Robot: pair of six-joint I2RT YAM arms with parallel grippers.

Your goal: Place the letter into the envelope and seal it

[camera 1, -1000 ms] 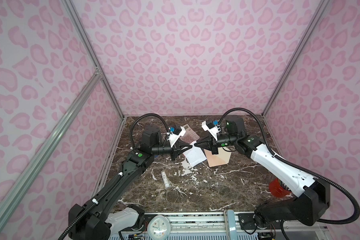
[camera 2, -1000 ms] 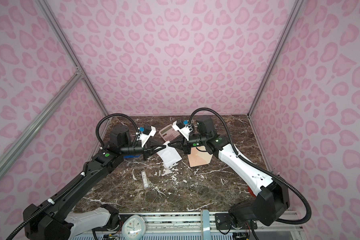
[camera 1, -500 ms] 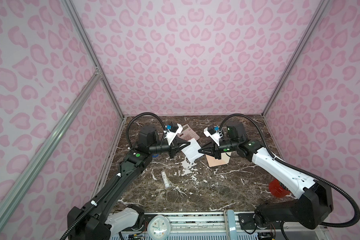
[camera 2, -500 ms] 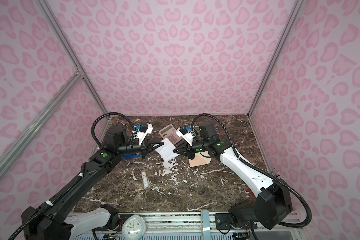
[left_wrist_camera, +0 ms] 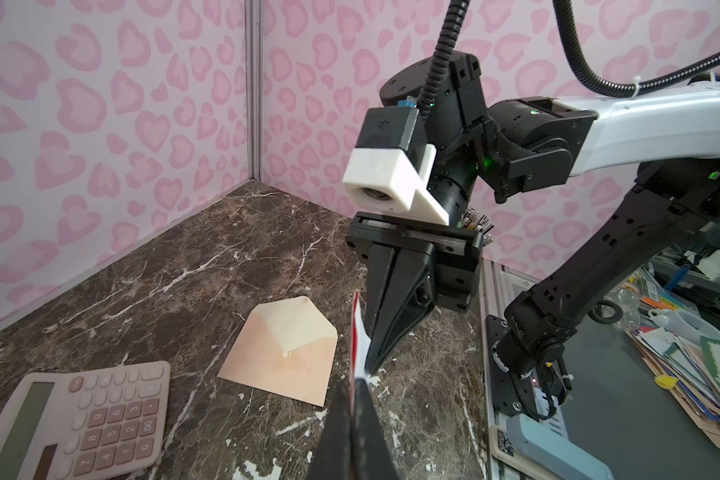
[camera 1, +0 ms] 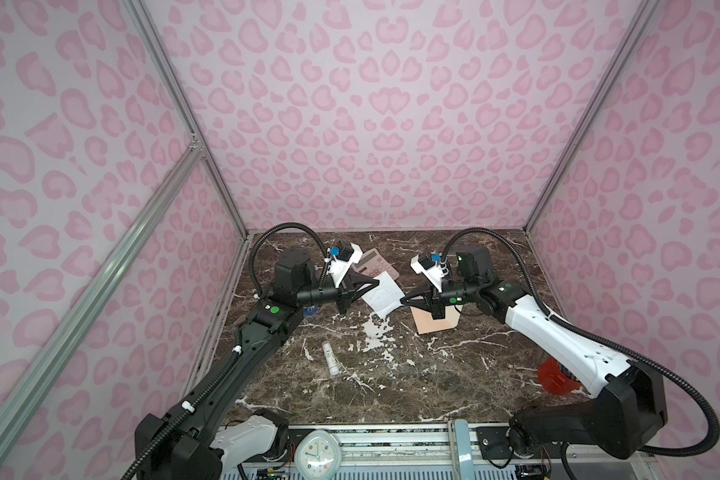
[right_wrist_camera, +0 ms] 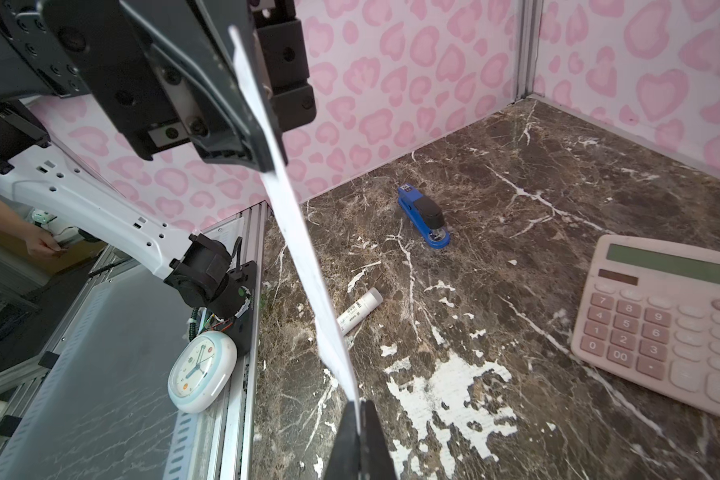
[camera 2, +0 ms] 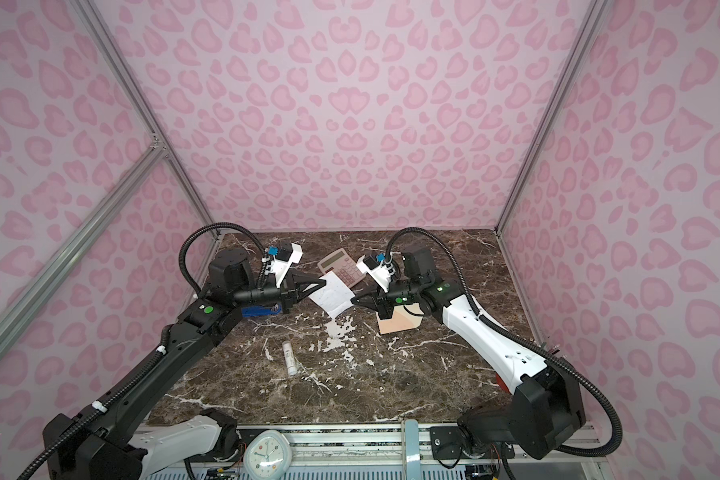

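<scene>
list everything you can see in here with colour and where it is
letter: one, white face with red edging, held off the table between both grippers
envelope: one, peach with cream flap, flat on the table below the right gripper
calculator: one, pink, far part of the table behind the letter
stapler: one, blue and black, on the table under the left arm
glue stick: one, white, lying on the table left of middle
clock: one, white, on the front rail
red object: one, by the right arm, partly hidden, kind unclear
table: one, dark brown marble
left gripper: one, black, shut on the letter
right gripper: one, black, shut on the letter's opposite end
</scene>
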